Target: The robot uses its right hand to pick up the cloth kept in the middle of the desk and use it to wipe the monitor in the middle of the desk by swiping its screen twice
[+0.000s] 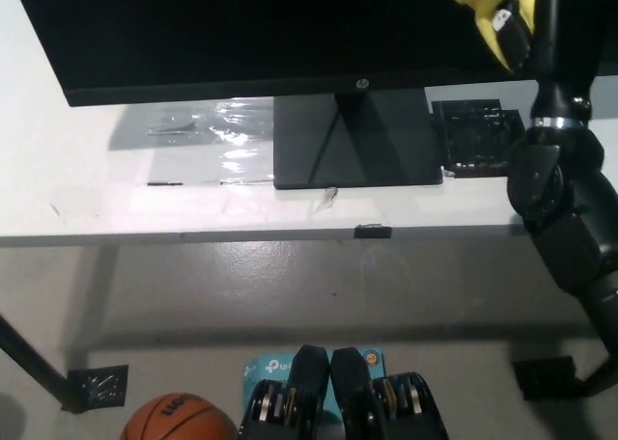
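Against the glossy black monitor (241, 35) screen, the black right hand (526, 20) grips a crumpled yellow cloth (483, 1).
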You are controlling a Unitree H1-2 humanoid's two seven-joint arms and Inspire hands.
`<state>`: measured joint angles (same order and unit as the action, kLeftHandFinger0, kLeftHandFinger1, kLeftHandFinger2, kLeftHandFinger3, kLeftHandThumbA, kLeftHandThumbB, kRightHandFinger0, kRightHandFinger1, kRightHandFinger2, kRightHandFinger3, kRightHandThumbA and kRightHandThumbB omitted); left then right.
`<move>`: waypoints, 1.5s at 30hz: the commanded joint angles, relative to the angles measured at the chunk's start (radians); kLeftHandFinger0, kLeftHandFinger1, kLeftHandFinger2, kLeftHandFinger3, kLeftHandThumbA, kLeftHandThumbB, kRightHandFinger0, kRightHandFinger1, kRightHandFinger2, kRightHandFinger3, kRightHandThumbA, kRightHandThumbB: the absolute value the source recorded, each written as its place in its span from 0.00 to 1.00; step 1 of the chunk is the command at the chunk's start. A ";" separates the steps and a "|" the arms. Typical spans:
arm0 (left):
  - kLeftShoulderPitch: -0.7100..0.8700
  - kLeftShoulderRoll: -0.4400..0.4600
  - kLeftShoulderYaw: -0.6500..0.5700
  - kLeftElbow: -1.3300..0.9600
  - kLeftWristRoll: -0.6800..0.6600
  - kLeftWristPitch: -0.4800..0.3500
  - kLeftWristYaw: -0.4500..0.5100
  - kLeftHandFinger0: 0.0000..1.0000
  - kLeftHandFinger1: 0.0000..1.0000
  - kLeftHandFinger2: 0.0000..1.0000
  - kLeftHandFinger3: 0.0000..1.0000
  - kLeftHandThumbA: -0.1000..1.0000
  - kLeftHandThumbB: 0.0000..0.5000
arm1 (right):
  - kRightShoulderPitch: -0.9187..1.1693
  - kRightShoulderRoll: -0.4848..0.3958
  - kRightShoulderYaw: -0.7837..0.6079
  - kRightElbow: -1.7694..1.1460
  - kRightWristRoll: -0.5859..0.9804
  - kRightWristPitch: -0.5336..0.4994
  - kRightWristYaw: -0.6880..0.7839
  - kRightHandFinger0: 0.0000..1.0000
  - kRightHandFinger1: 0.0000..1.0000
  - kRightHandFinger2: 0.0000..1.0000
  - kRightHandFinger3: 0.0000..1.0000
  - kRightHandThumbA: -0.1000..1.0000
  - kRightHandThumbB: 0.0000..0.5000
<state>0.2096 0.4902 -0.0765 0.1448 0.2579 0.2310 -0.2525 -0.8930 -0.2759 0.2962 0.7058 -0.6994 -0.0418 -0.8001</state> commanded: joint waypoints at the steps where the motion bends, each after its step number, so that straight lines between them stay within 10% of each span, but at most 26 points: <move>1: 0.015 0.028 0.015 -0.005 0.007 -0.035 0.022 0.75 0.60 0.00 0.00 0.59 1.00 | -0.019 -0.036 -0.033 -0.052 -0.011 0.019 0.016 0.00 0.00 0.30 0.18 0.00 0.15; 3: 0.018 0.024 0.017 -0.001 0.002 -0.039 0.022 0.74 0.60 0.00 0.00 0.59 1.00 | 0.000 -0.044 -0.048 -0.062 -0.004 0.020 0.010 0.00 0.00 0.36 0.05 0.00 0.16; 16: 0.011 0.022 0.017 0.002 0.001 -0.044 0.018 0.73 0.60 0.00 0.00 0.56 1.00 | -0.031 -0.025 -0.090 -0.068 0.011 0.079 0.071 0.00 0.00 0.41 0.14 0.00 0.13; 22: 0.011 0.023 0.012 -0.013 0.009 -0.020 0.013 0.78 0.62 0.00 0.00 0.57 1.00 | -0.077 0.016 -0.088 -0.074 0.014 0.105 0.107 0.00 0.00 0.38 0.02 0.00 0.36; 38: -0.010 0.026 0.007 -0.020 0.015 -0.020 0.010 0.76 0.63 0.00 0.00 0.56 1.00 | -0.237 0.218 0.012 -0.040 -0.024 0.152 0.174 0.00 0.01 0.49 0.00 0.00 0.23; 45: -0.013 0.031 0.001 -0.034 0.025 0.011 0.000 0.76 0.63 0.00 0.00 0.57 1.00 | -0.257 0.282 0.041 -0.018 -0.016 0.156 0.173 0.00 0.07 0.53 0.48 0.00 0.25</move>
<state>0.1916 0.4904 -0.0789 0.1340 0.2719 0.2334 -0.2530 -1.0247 -0.0649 0.2937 0.7004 -0.6924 0.1360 -0.6651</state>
